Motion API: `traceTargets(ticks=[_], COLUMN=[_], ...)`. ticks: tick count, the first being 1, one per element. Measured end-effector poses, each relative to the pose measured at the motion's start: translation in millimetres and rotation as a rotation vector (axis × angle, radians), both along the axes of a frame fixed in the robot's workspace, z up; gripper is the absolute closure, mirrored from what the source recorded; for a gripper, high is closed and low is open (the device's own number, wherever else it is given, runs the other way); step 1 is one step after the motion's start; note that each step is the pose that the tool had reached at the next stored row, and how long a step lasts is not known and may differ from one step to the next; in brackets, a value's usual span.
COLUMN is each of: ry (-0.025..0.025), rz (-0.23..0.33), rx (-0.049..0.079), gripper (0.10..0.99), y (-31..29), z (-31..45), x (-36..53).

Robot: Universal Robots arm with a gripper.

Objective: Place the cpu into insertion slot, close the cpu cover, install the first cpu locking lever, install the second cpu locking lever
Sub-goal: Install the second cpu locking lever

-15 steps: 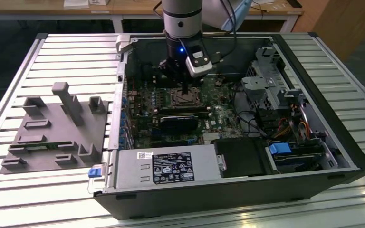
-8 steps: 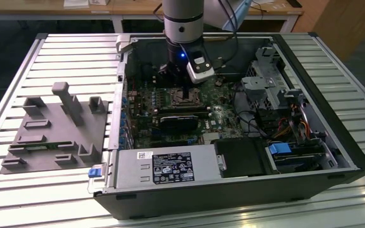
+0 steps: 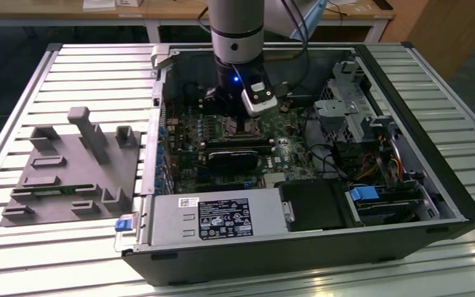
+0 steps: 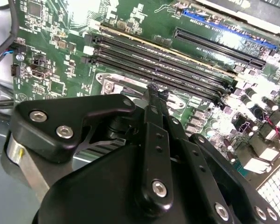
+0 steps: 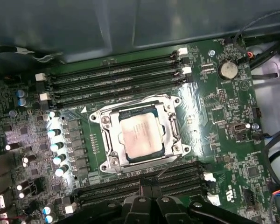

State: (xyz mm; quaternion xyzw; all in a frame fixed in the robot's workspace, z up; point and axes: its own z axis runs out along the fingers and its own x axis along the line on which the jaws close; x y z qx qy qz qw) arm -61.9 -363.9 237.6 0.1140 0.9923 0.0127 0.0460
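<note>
The cpu [image 5: 140, 135], a dull silver square, lies flat in the insertion slot [image 5: 107, 164] on the green motherboard. The silvery cpu cover [image 5: 171, 131] lies down around the chip like a frame. A thin wire locking lever [image 5: 167, 168] slants from the socket's corner toward my gripper [image 5: 150, 183]. The gripper's black fingers are shut together at the socket's edge beside the memory slots; I cannot tell whether the lever is clamped between them. In the second wrist view the gripper [image 4: 157, 91] reaches down to the socket's metal rim [image 4: 113, 86]. In the exterior view the arm stands over the insertion slot [image 3: 239, 131].
Long black memory slots [image 5: 116, 77] flank the socket on both sides. The open case wall [image 3: 419, 142], drive cage [image 3: 353, 111], cables [image 3: 336, 161] and power supply [image 3: 213, 216] surround the board. A grey fixture tray [image 3: 72, 167] lies at the exterior view's left.
</note>
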Motion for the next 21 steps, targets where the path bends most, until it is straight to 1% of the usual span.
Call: traceTargets(ticks=[2, 7, 14, 19, 21], ry=[-0.0005, -0.0046, -0.0141, -0.0206, -0.0257], rz=[0.001, 0.003, 0.007, 0.011, 0.013], rx=[0.010, 0.025, 0.047, 0.072, 0.082], gripper=[0.984, 0.984, 0.984, 0.984, 0.984], y=[-1.7, -6.5, -12.7, -14.0, -14.8], z=[-1.5, -5.6, -11.0, -14.3, -15.3], x=[-1.5, -6.1, -11.7, -16.7, -18.2])
